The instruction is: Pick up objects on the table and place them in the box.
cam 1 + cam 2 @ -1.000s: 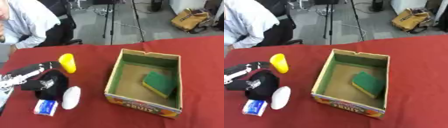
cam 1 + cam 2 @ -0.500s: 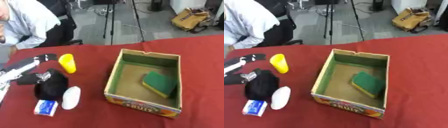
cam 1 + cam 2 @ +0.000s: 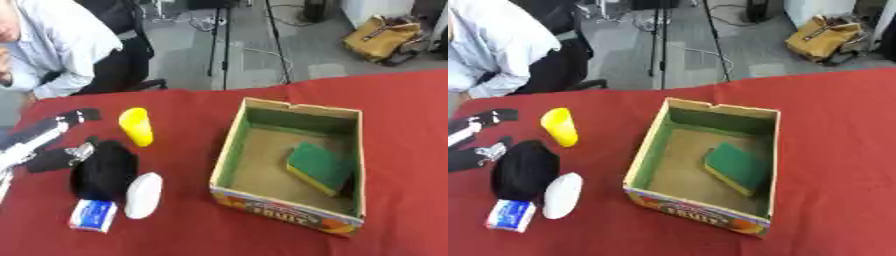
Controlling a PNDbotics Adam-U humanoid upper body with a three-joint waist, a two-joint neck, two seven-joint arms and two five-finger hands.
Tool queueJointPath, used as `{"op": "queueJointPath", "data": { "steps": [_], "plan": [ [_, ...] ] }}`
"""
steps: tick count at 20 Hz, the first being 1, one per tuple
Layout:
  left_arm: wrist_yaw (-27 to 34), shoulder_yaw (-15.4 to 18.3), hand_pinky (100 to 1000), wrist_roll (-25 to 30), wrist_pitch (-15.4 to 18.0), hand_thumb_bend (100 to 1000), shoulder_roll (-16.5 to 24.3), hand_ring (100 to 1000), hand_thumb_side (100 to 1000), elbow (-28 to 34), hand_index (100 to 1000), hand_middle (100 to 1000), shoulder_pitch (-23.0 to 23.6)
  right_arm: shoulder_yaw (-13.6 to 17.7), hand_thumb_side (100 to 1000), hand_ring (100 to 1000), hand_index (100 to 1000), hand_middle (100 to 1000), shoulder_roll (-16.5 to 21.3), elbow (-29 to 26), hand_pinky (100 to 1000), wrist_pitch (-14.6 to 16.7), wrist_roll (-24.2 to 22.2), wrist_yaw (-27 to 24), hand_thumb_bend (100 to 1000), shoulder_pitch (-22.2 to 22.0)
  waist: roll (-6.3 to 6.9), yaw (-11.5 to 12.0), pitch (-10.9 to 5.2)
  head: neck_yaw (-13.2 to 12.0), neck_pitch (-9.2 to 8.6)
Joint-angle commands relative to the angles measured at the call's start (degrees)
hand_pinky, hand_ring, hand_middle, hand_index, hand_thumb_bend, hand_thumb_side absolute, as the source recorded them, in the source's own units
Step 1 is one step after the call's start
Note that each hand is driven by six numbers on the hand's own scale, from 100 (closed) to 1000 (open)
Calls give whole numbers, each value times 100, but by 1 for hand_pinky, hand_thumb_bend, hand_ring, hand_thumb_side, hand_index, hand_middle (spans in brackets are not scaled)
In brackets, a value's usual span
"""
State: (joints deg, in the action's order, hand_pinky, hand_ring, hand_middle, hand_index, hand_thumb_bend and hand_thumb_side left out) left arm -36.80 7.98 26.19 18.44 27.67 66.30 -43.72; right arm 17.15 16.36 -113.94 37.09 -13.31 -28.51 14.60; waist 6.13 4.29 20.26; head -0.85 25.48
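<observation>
An open cardboard box (image 3: 229, 150) stands on the red table, and a green and yellow sponge (image 3: 322, 167) lies inside it. Left of the box a yellow cup (image 3: 136, 126) stands upright. Below the cup are a black rounded object (image 3: 105, 170), a white oval object (image 3: 143, 195) and a small blue and white packet (image 3: 94, 215). My left hand (image 3: 39, 137) comes in from the left edge, open with its fingers straight. It sits just left of the black object and holds nothing. My right hand shows in neither view.
The red tablecloth (image 3: 402, 125) reaches to the right and near edges. A seated person in a light shirt (image 3: 52, 55) leans in at the far left edge. Tripod legs (image 3: 223, 45) and a tan bag (image 3: 385, 37) stand on the floor beyond the table.
My left hand has drawn back to the left and up, off the black object that it hovered over a second ago. The objects on the table have stayed in place.
</observation>
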Motion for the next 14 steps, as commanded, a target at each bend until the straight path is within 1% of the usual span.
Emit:
{"op": "queueJointPath", "data": {
  "steps": [1, 4, 6, 7, 14],
  "plan": [
    [-112, 153, 1000, -29, -58, 100, 84, 1000, 861, -3, 1000, 1000, -68, 17, 1000, 829, 677, 663, 78, -66, 865, -3, 27, 4, 100, 42, -30, -3, -118, -15, 2],
    [-183, 190, 1000, -14, -72, 100, 70, 1000, 898, -88, 1000, 1000, -79, 20, 1000, 829, 676, 661, 73, -66, 866, -13, 50, 1, 100, 43, -39, -18, -116, -20, -9],
    [-260, 210, 1000, -32, -78, 100, 59, 1000, 975, -166, 1000, 1000, -91, 18, 1000, 828, 675, 661, 71, -66, 866, -18, 64, 0, 100, 45, -41, -26, -115, -28, -20],
    [-272, 219, 1000, -33, -76, 100, 54, 1000, 994, -208, 1000, 1000, -99, 18, 1000, 828, 675, 660, 71, -66, 866, -19, 68, 0, 100, 46, -41, -28, -115, -32, -24],
    [-449, 264, 1000, -144, -4, 100, 38, 1000, 1000, -417, 1000, 1000, -143, 8, 1000, 827, 671, 657, 57, -66, 865, -42, 70, -5, 100, 45, -43, -50, -107, -46, -50]
  ]
}}
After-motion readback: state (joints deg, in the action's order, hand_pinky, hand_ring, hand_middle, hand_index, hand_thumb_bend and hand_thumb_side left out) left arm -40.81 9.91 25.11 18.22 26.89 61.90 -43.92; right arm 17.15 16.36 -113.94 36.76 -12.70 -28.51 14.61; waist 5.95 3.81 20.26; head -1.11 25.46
